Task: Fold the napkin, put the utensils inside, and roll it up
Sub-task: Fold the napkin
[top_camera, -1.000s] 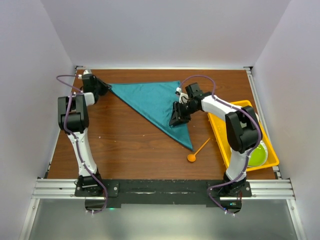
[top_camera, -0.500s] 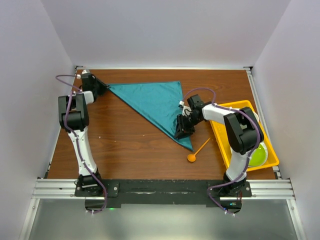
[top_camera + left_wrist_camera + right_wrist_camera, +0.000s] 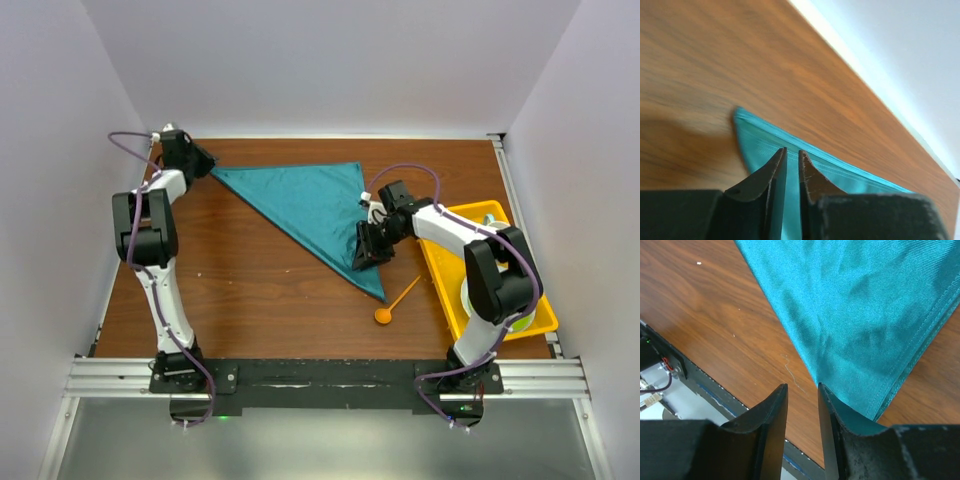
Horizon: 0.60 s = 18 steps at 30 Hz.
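Note:
The teal napkin point(image 3: 300, 205) lies flat on the table, folded into a triangle. Its left corner point(image 3: 760, 145) points at my left gripper point(image 3: 203, 163). That gripper point(image 3: 792, 152) is open by a narrow gap, and the cloth shows through the gap below it. My right gripper point(image 3: 368, 255) hovers over the napkin's near right edge point(image 3: 855, 300). It point(image 3: 802, 386) is open, with bare wood between its fingers and the cloth beside the right finger. The orange spoon point(image 3: 395, 303) lies on the table just right of the napkin's near tip.
A yellow tray point(image 3: 435, 270) stands along the right side, with a green plate point(image 3: 520, 318) in it, partly hidden by my right arm. Walls close in the table at the back and on both sides. The black base rail point(image 3: 670, 365) runs along the near edge.
My left gripper rose a little by the napkin's left corner and began to open. The right gripper slid down the napkin's right edge toward its near tip.

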{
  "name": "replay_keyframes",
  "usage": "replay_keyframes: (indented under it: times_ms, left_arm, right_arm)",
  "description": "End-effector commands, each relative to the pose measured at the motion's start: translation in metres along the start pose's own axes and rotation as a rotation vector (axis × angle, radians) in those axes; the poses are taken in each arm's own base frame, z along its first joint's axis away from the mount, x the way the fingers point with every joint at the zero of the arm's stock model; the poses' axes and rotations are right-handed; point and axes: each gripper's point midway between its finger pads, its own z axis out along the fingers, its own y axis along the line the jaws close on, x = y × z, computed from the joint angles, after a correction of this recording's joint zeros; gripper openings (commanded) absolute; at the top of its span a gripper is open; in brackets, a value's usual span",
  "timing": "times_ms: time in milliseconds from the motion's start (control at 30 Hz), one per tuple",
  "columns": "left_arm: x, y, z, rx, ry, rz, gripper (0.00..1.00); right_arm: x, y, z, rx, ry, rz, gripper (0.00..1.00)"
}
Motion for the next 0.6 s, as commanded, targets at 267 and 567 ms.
replay_keyframes:
  times_ms: [267,567]
  left_arm:
    - [0.143,-0.140,-0.116,0.293,0.233,0.125,0.06]
    - [0.254,-0.129,-0.154,0.356,0.464,0.206,0.00]
  right_arm:
    - [0.028,0.003,0.000,-0.055,0.015,-0.024,0.24]
    - [0.039,-0.013,0.003,0.006,0.017,-0.012,0.17]
